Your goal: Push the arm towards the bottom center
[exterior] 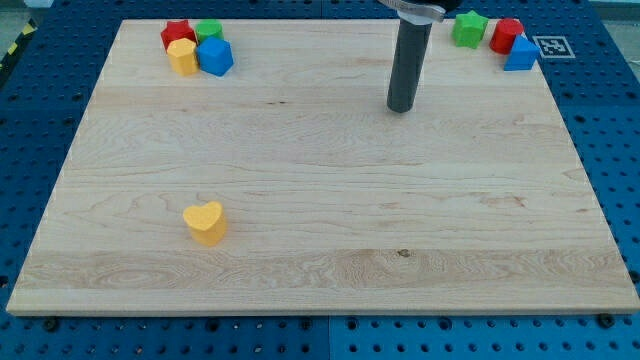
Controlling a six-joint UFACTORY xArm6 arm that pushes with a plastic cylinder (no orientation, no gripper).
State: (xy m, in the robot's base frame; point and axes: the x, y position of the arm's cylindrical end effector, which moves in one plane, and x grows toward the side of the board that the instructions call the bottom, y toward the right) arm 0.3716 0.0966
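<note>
Dark and straight, the rod comes down from the view's top edge, where its upper part and the arm above it are cut off; my tip [401,108] rests on the wooden board [320,200] right of centre in the upper half, touching no block. It carries no jaws, only this bare end. Nearest, at the view's top right, are a green block [469,28], a red block [505,34] partly hidden behind a blue block [521,54]; their exact shapes are hard to make out. At the top left, well apart from my tip, a red block [176,33], a green block [209,30], a yellow block [183,57] and a blue block [215,57] cluster, touching. A yellow heart [205,222] sits alone at lower left. Eight blocks in all: two of each colour. A marker tag [551,46] lies at the board's top right corner.
</note>
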